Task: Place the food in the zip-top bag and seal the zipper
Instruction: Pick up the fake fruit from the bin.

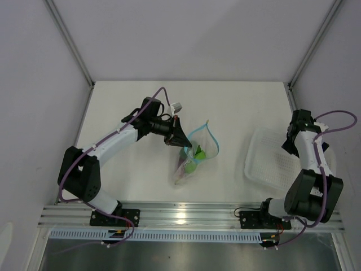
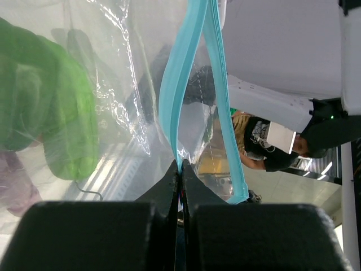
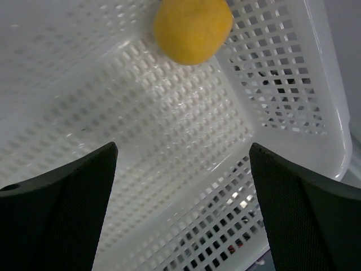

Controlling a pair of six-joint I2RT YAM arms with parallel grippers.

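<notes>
**Bag mouth pinched by the left arm; right fingers spread over the basket**

The left fingers (image 2: 180,178) are pressed together on the zipper (image 2: 177,96), and the light-blue strip is seen pinched between their tips at one side of the mouth. The zip-top bag (image 1: 194,157) is found mid-bench, with its mouth gaping in a loop and its body trailing toward the near edge. Through the clear plastic a light-green piece (image 1: 192,165), a dark-green piece (image 1: 198,151) and a pinkish piece (image 1: 181,174) can be made out. Bare bench (image 1: 130,107) is seen beyond the bag, and a further strip separates it from the white perforated basket (image 1: 265,164) by the right edge. The right fingers (image 1: 292,142) are spread wide above the basket floor with nothing between them. A yellow-orange piece (image 3: 193,28) lies inside the basket, close to one wall.
</notes>
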